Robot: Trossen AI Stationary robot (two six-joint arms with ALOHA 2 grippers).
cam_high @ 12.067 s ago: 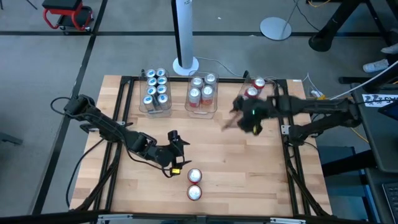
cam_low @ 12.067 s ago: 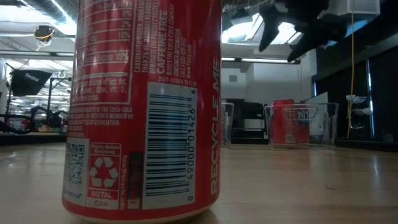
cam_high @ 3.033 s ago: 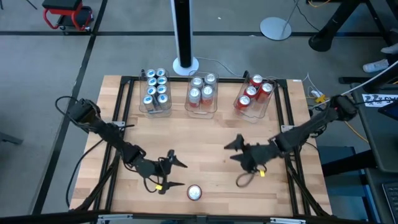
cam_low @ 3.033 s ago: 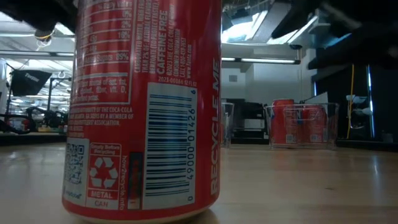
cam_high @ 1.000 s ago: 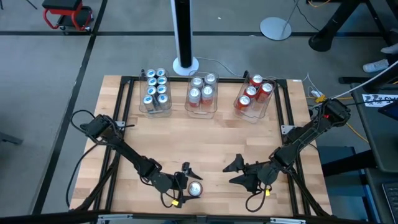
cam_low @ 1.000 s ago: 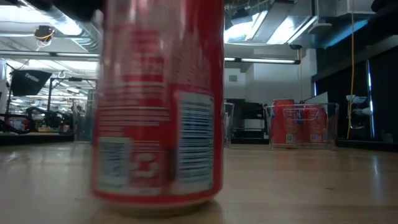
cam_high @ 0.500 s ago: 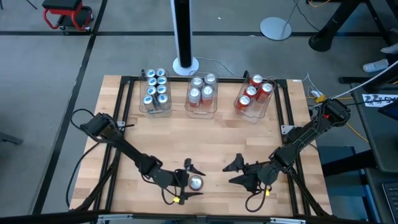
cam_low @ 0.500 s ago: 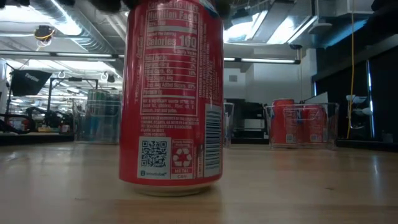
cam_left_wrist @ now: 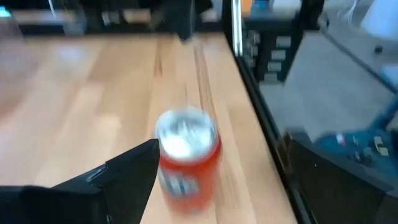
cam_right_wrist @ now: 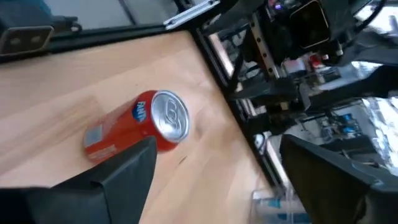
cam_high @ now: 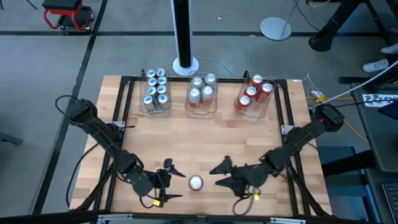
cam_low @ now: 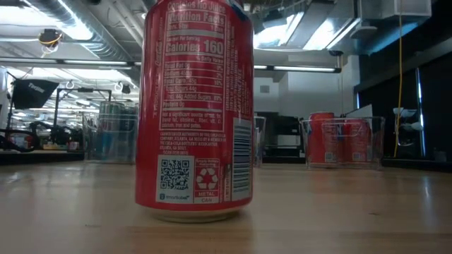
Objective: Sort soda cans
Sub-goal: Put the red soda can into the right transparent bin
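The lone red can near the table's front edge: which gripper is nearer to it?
Left, narrowly. The left gripper sits open just beside the red can on its left; the right gripper is open on the can's other side, slightly farther off. Neither touches it.

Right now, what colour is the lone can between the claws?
Red metal soda can, clearest in the low view.

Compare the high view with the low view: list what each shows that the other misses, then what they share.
Only the high view shows the left gripper and right gripper, both open, flanking the lone red can, plus the blue cans' tub. Only the low view shows the can's printed label. Both show that can standing upright and the tub of red cans.
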